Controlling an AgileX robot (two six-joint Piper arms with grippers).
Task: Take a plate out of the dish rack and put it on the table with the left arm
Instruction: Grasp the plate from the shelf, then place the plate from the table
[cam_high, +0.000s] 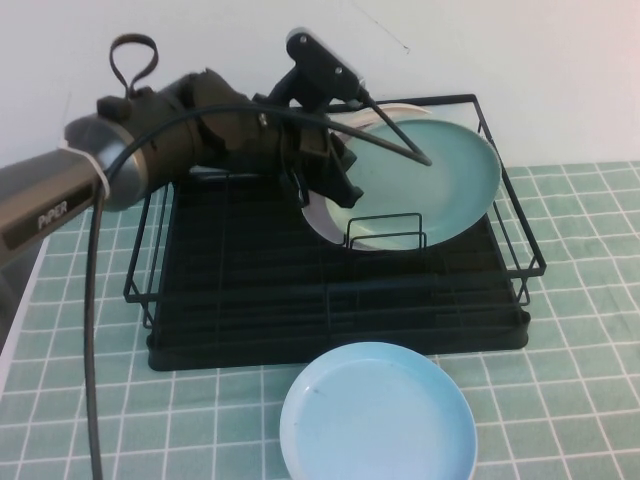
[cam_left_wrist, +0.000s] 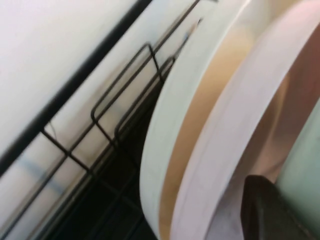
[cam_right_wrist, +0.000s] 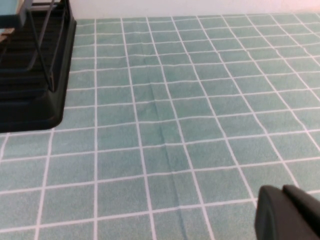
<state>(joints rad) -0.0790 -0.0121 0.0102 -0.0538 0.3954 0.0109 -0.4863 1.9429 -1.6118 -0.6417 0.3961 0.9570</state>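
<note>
The grasp step is judged to be in hand, with nothing lifted yet. Nearest, a round light blue plate is seen lying flat on the pale green tiled table. The right gripper is held low over bare tiles just beside the rack's base – it is shut and empty.

Beyond stands the large black wire dish rack. The round pale mint-green plate is propped on edge in the small wire holder at the rack's right rear, leaning back, its face turned forward and slightly up. No long axis exists, but the disc runs left to right.

The left gripper is placed at the plate's left rim – whether spread or pressed on cannot be told. A pale pink plate stands close behind, so a firm pinch on one rim and an upward lift clear of the holder are called for.
</note>
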